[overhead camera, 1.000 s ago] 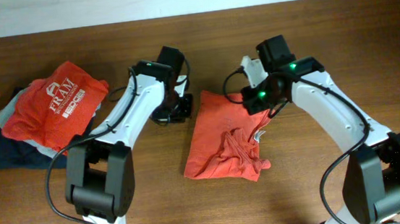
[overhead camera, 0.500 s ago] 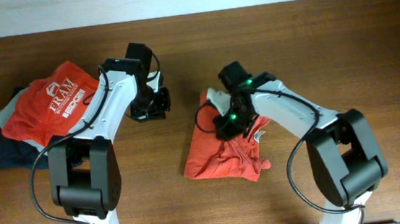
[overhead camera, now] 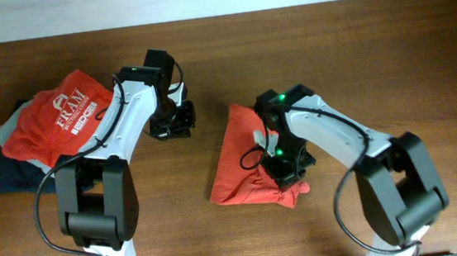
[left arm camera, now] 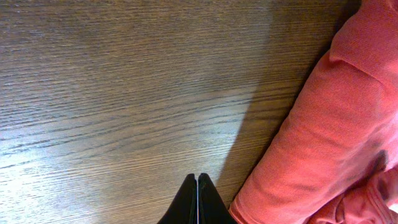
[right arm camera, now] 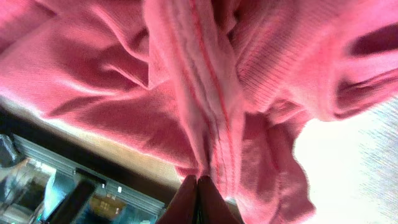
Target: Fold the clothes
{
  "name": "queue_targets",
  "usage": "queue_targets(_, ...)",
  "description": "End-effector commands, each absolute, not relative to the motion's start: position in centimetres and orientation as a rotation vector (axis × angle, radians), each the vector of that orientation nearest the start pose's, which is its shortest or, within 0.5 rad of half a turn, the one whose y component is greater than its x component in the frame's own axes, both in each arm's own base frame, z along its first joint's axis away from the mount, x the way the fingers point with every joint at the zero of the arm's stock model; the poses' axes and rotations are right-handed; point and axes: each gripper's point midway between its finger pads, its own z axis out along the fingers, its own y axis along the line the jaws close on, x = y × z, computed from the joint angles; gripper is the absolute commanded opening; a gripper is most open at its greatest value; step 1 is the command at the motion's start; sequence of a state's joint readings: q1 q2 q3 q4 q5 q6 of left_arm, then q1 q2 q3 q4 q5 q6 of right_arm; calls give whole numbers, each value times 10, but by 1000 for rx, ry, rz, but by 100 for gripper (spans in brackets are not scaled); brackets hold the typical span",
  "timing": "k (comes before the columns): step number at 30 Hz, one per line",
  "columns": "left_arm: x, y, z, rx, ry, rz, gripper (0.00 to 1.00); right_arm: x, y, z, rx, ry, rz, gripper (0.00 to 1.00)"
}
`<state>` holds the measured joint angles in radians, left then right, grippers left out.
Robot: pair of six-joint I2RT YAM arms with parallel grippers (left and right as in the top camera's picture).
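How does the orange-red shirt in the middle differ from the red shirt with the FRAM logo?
The FRAM shirt shows a white logo; the middle shirt shows plain fabric. The FRAM shirt lies on other garments; the middle shirt lies on the table, bunched at one corner. Both are reddish.

white "FRAM" logo [overhead camera: 71, 104] on folded red shirt [overhead camera: 42, 132], smaller txt lines under logo too small to read

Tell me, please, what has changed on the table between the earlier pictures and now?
The left hand pulled back to the left, away from the orange-red shirt. The right hand moved from the shirt's far corner across it to the bunched near corner; it is shut, grip unclear. The shirt and the folded pile stayed put.
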<state>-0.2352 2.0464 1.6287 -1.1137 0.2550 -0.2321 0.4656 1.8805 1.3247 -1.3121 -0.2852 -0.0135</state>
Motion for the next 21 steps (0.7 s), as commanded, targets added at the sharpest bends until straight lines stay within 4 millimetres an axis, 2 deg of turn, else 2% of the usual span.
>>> queue_targets(1,381,-137,67,13,3124,-425,4,246,171,78,-712,3210,356,7)
queue_targets(4,382,-137,67,13,3124,-425,4,287,196,91,-721,2964,452,7)
queue_targets(8,382,-137,67,13,3123,-426,4,325,215,93,-713,2795,481,7)
queue_targets(10,381,-137,67,13,3126,-426,4,339,221,86,-711,2757,487,7)
queue_targets(12,380,-137,67,12,3130,-425,4,347,222,70,-707,2767,455,7)
queue_targets(15,379,-136,67,11,3133,-424,4,343,214,42,-704,2851,400,7)
queue_targets(17,378,-136,67,10,3138,-423,4,328,206,29,-712,2943,383,5)
queue_targets(19,377,-136,66,10,3145,-421,4,308,196,27,-718,3037,360,5)
queue_targets(21,376,-135,67,8,3147,-420,4,286,185,33,-704,3133,336,4)
